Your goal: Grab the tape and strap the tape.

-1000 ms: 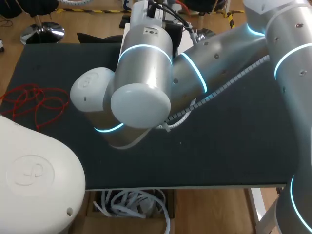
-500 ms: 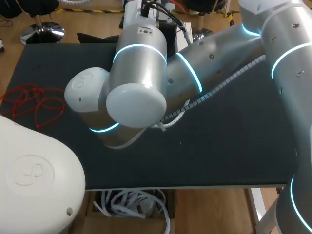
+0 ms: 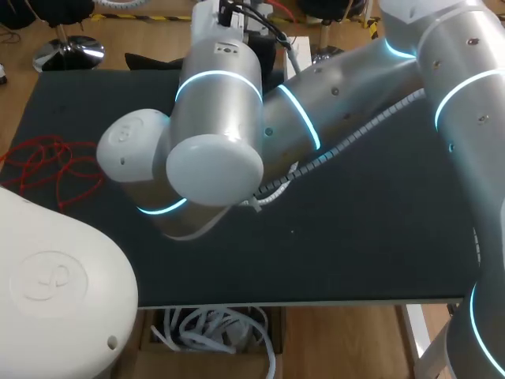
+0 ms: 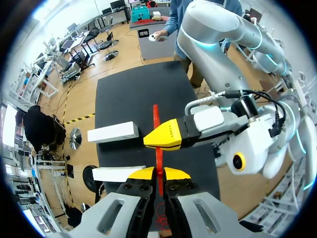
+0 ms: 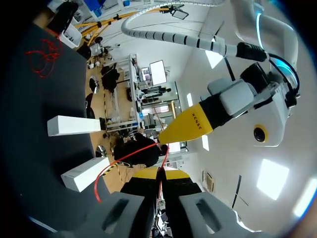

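Right arm had eased toward ten o'clock above the tabletop; left fingers and right fingers were each pinched shut on the red tape spanning between them, probably drawing it taut.

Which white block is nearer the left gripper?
The white block right beside the left gripper's yellow tips; the other block lies farther ahead.

in the head view, the right arm is blocking the middle of the table, hiding both grippers. the left arm at 8 o'clock is masking that corner. in the left wrist view, the right gripper is covering part of the red tape ahead of the left gripper, whose closed fingers are swallowing its near end.
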You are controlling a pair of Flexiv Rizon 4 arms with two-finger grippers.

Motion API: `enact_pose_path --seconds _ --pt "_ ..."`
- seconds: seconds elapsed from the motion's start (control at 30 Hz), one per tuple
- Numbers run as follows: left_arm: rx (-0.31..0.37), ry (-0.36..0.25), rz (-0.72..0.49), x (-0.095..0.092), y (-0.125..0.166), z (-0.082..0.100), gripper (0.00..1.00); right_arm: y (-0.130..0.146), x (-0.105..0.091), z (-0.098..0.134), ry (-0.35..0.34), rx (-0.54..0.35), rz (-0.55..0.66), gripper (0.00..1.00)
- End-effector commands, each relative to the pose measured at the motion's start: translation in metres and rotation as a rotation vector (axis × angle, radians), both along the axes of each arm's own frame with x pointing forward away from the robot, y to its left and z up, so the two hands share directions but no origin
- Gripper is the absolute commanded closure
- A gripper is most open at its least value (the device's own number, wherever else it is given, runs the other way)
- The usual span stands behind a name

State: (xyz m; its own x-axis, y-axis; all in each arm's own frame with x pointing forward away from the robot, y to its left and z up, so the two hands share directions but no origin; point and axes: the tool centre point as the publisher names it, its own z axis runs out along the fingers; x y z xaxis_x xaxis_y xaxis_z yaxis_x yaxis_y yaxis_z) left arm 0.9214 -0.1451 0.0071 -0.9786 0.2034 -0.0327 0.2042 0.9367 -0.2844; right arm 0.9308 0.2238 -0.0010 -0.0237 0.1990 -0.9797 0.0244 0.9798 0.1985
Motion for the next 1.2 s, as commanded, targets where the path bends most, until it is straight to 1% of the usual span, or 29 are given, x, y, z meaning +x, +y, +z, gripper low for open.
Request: enact_pose_path --seconds 0.03,0.37,0.5,0.53,0.57,0.63,0.67,0.7,0.77,0.8,0.83,0.87,1.1,1.17,1.2 --pt "0.003 0.0 0.0 -0.001 -0.001 0.001 1.0 0.004 0.002 0.003 0.003 -0.002 -0.001 1.0" --pt "0.003 0.0 0.0 -0.001 -0.001 0.001 1.0 0.006 0.003 0.003 0.004 0.004 0.008 1.0" --pt "0.003 0.0 0.0 -0.001 -0.001 0.001 1.0 0.003 0.002 0.006 0.001 0.019 0.004 1.0" --pt "0.003 0.0 0.0 -0.001 -0.001 0.001 1.0 0.002 0.001 0.008 0.0 0.023 0.003 0.97" --pt "0.003 0.0 0.0 -0.001 -0.001 0.001 1.0 0.001 0.001 0.009 -0.001 0.025 0.003 0.86" --pt "0.003 0.0 0.0 -0.001 -0.001 0.001 1.0 -0.001 -0.002 0.011 -0.003 0.028 0.001 0.8" --pt "0.003 0.0 0.0 -0.001 -0.001 0.001 1.0 -0.002 -0.003 0.012 -0.004 0.034 0.004 0.75" --pt "0.003 0.0 0.0 -0.001 -0.001 0.001 1.0 -0.003 -0.005 0.013 -0.005 0.035 0.005 0.78" --pt "0.003 0.0 0.0 -0.001 -0.001 0.001 1.0 -0.004 -0.009 0.016 -0.007 0.041 0.01 0.79" --pt "0.003 0.0 0.0 -0.001 -0.001 0.001 1.0 -0.004 -0.012 0.018 -0.008 0.042 0.012 0.85" --pt "0.003 0.0 0.0 -0.001 -0.001 0.001 1.0 -0.004 -0.014 0.019 -0.01 0.046 0.015 0.89" --pt "0.003 0.0 0.0 -0.001 -0.001 0.001 1.0 -0.004 -0.017 0.02 -0.011 0.047 0.016 0.88" --pt "0.003 0.0 0.0 -0.001 -0.001 0.001 1.0 -0.011 -0.042 0.03 -0.017 0.063 0.029 0.73" --pt "0.003 0.0 0.0 -0.001 -0.001 0.001 1.0 -0.016 -0.049 0.033 -0.021 0.066 0.029 0.65" --pt "0.003 0.0 0.0 -0.001 -0.001 0.001 1.0 -0.019 -0.052 0.034 -0.023 0.068 0.028 0.63"
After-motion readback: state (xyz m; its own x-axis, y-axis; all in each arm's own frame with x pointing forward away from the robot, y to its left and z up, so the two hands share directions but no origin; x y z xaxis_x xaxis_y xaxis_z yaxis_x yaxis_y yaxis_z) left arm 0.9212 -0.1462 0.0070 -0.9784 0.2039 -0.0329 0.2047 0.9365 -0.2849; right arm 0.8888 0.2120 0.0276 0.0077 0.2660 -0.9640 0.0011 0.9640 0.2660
